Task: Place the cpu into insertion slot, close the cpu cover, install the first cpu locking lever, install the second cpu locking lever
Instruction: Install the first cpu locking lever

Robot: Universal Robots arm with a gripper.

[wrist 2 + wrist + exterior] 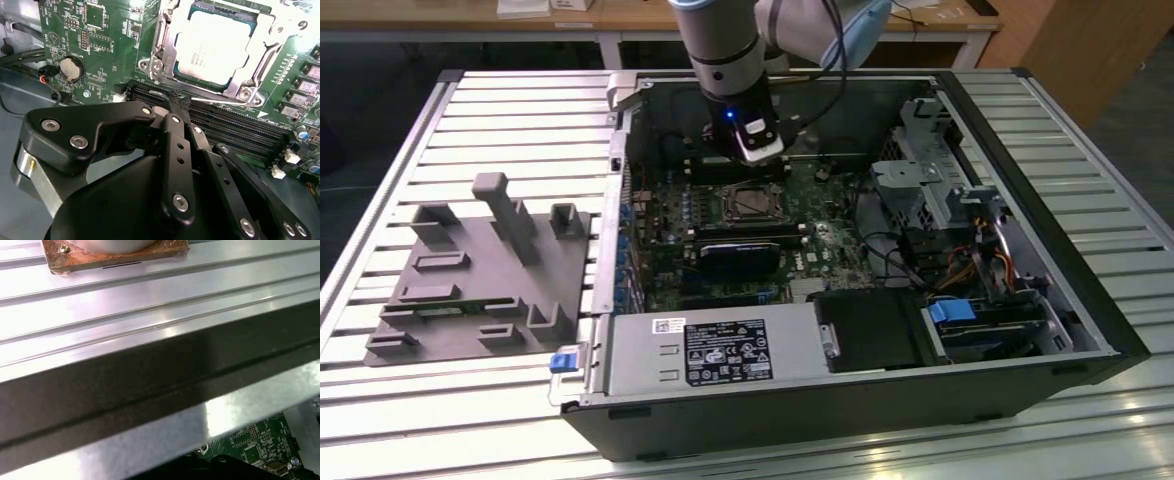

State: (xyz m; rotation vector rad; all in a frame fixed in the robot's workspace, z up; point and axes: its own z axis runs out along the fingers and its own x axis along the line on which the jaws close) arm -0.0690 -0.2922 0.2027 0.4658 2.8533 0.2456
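Now we are noting the cpu (pixel 220 45): a flat square chip with a dull silver-grey top, sitting in the insertion slot (pixel 181 69) on the green circuit board (pixel 100 45). The cpu cover (pixel 165 40), a shiny metal frame, is lying down around it, its window showing the chip's top. Faint dark print is running across that top, and we are finding it too small to make out. A black-and-white label (pixel 727 352) is sitting on the grey box (pixel 640 350) inside the case (pixel 854 420), equally unreadable. The gripper (pixel 177 102) is hovering just beside the cover, over the black memory slots (pixel 225 125), its fingers drawn together. Whether they are pinching anything, we cannot tell.
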